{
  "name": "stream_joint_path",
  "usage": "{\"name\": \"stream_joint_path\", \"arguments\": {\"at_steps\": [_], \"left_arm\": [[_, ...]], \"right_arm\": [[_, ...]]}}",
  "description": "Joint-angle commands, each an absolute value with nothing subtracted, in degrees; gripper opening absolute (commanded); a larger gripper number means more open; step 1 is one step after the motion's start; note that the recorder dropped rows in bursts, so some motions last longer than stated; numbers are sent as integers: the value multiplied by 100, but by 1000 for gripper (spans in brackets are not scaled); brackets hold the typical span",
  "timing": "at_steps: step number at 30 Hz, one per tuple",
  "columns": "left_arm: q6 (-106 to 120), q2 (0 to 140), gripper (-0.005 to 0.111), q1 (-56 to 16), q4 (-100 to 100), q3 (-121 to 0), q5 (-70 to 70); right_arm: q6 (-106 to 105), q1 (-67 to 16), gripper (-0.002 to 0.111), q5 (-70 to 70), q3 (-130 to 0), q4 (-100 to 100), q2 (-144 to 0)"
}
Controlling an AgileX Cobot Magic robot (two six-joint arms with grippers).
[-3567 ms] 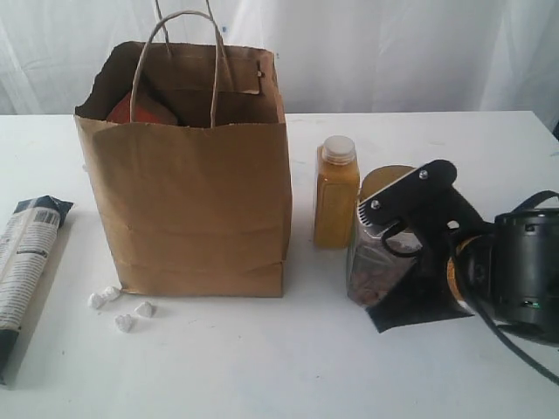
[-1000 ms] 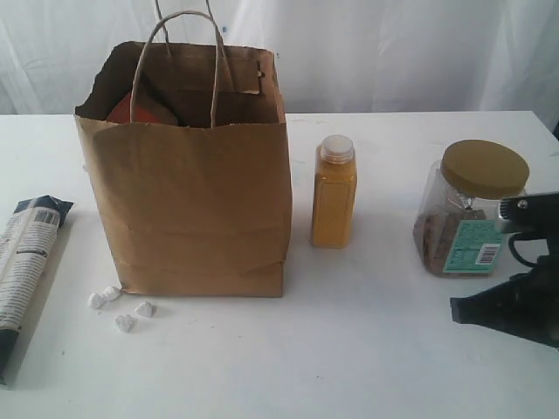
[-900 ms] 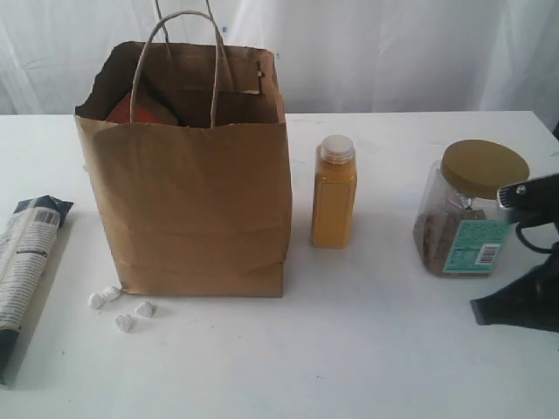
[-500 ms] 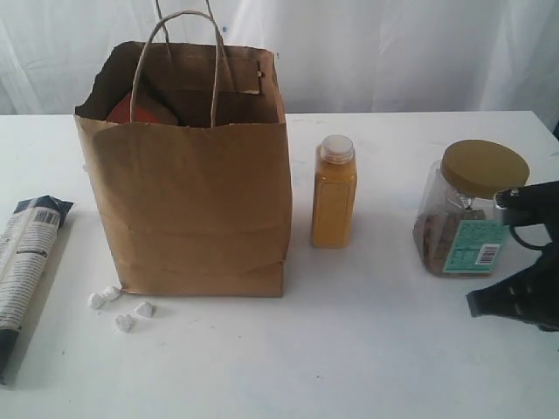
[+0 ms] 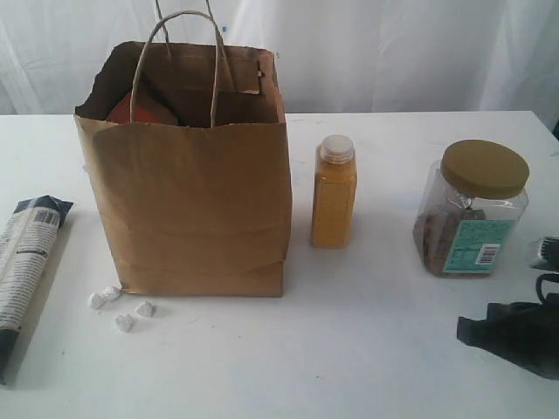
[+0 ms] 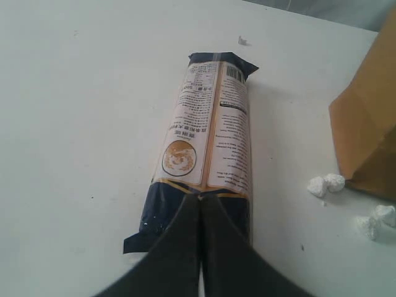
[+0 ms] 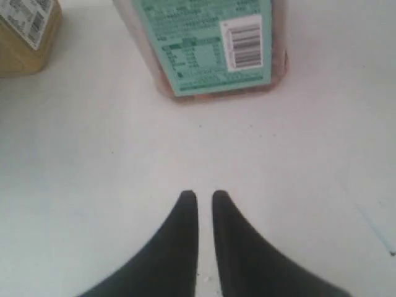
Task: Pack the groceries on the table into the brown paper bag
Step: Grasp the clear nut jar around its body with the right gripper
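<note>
- We count one paper bag, and it has two loop handles
- We see one orange bottle
- We count one clear jar, with one gold lid
- We find one long package
- We count four white lumps
- We make out one red-orange item inside the bag

a wide white tabletop fills the lower part of the exterior view, and its far edge runs straight across. behind it hangs a white curtain in soft vertical folds, pale and faintly bluish, brighter in some patches. the light is even and diffuse, so shadows on the tabletop are weak and short. a small dark sliver shows at the right edge. the surface bears a few faint specks.
</note>
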State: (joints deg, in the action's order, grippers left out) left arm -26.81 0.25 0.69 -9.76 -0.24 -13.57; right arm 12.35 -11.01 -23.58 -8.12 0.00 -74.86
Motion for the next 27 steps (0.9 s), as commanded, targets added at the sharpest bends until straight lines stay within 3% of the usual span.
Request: {"name": "stream_joint_path", "arguments": {"at_steps": [1,3,13,19,27], "left_arm": [[-2700,0,0,38,-967,0,-1352],[-2700,0,0,38,-967,0,-1352],[-2700,0,0,38,-967,0,-1352],[-2700,0,0,38,-967,0,-1352],[-2700,0,0,38,-967,0,-1352]], "right_arm": [[1471,-1077,66,-2706,-810,-460,-7447],[2407,-1077,105,-2934,-810,-435,-7475],[2515,-1077,105,-3750,-810,-458,-7475],[-540,-1077,105,-3777,-1251,-436,-7657],[-1078,-1077,105,-3860,-1669,707,-8211]]}}
